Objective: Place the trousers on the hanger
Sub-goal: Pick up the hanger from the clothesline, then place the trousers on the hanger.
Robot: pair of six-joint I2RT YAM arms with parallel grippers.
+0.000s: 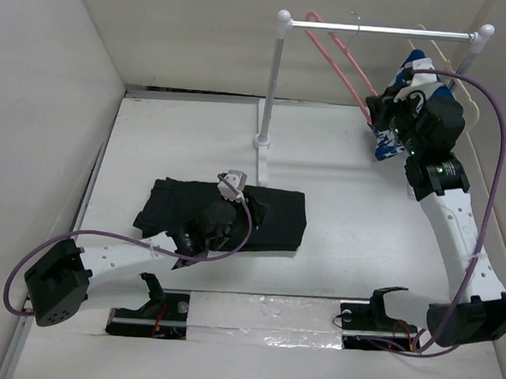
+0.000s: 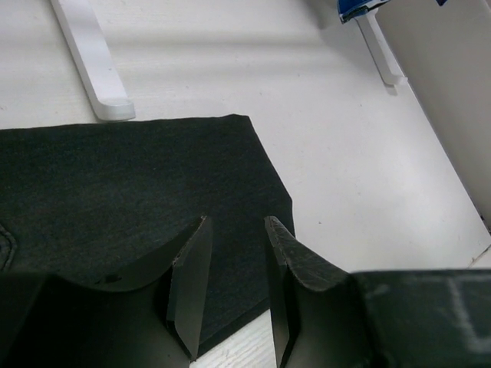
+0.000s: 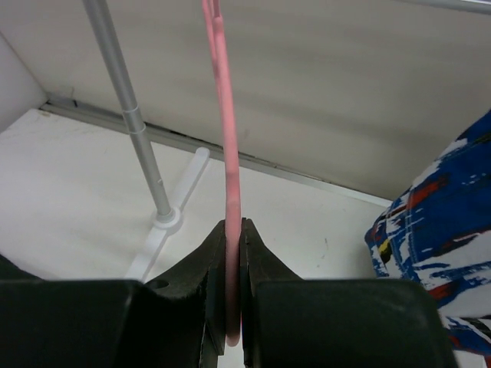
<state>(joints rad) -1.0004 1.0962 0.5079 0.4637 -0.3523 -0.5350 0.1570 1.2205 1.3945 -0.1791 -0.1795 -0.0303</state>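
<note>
Step in hand: fetching the hanger (image 3: 226, 115); my right gripper (image 3: 233, 230) is clamped tight on its pink wire, which rises ahead of it. My left gripper (image 2: 236, 226) stands part open and empty, the trousers (image 2: 115, 176) flat directly beneath it. Next, I judge: unhook the hanger, and pinch fabric cleanly.

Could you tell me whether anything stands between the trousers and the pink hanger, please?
Nothing lies on the trousers, under the open left tool. The rack's post stands close to the line towards the hanger, which the right tool grips on the rail.
</note>
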